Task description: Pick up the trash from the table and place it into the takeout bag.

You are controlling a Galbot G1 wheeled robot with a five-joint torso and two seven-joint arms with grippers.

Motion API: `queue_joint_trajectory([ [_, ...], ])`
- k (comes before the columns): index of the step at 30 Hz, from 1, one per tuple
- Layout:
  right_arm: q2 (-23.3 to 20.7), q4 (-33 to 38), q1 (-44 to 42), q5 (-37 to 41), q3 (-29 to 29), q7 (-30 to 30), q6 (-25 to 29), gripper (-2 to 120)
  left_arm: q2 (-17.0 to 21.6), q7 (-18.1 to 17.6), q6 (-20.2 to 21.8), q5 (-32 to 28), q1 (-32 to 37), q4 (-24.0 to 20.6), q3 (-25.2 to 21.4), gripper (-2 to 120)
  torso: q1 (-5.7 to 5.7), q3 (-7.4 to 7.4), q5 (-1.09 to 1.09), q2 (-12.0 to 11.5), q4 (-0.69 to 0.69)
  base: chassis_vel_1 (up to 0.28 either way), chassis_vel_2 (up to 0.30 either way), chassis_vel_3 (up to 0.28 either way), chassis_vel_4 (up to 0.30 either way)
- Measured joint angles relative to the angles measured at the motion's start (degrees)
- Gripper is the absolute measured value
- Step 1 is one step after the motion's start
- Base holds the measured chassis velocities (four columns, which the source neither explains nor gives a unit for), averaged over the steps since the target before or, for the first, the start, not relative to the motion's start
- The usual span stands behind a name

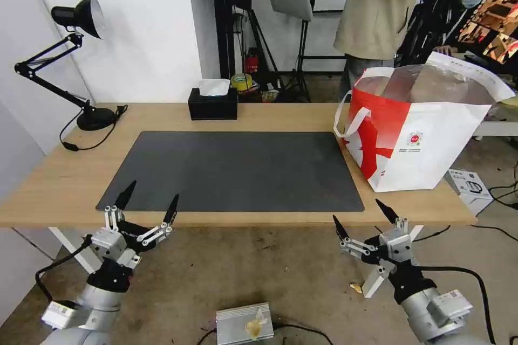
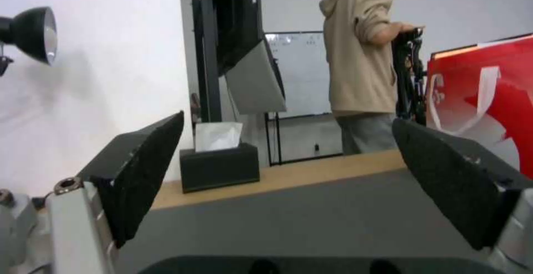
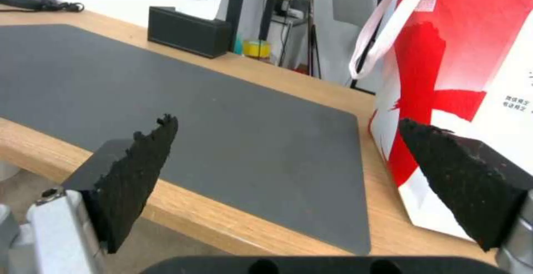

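Above table height at the desk's (image 1: 65,183) near edge your left claw (image 1: 147,202) and right claw (image 1: 360,215) are both released, holding nothing; the bag (image 1: 426,135) stands at the desk's right end; no trash lies on the mat (image 1: 237,170); check inside the bag before reaching.

table (image 1: 65,178): light wood top, white legs. mat (image 1: 232,170): flat dark grey, no pattern. takeout bag (image 1: 431,140): white body with red panel and red splash pattern, white loop handles, silver foil lining, small round red logo. tissue box (image 1: 212,105): black, white tissue. desk lamp (image 1: 65,59): black. Both grippers: black textured pads on silver-grey bodies.
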Motion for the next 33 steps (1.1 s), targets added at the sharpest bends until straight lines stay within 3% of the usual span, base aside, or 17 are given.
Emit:
queue_joint_trajectory([
  [5,0.0,0.0,0.0,0.0,0.0,0.0,0.0,100,-0.2,1.3,-1.4,0.6,0.4,1.9,0.0,100,0.00,0.00,0.00,0.0,0.00,0.000,0.000,0.000,0.000],
  [14,0.0,0.0,0.0,0.0,0.0,0.0,0.0,100,1.8,8.4,-3.5,-1.7,-1.5,5.3,-0.3,100,0.01,0.00,0.00,0.0,0.00,0.000,0.000,0.000,0.000],
  [33,0.0,0.0,0.0,0.0,0.0,0.0,0.0,100,2.0,11.4,-5.5,-1.5,-2.7,7.8,-0.1,100,0.00,0.00,0.00,0.0,0.00,0.000,0.000,0.000,0.000],
])
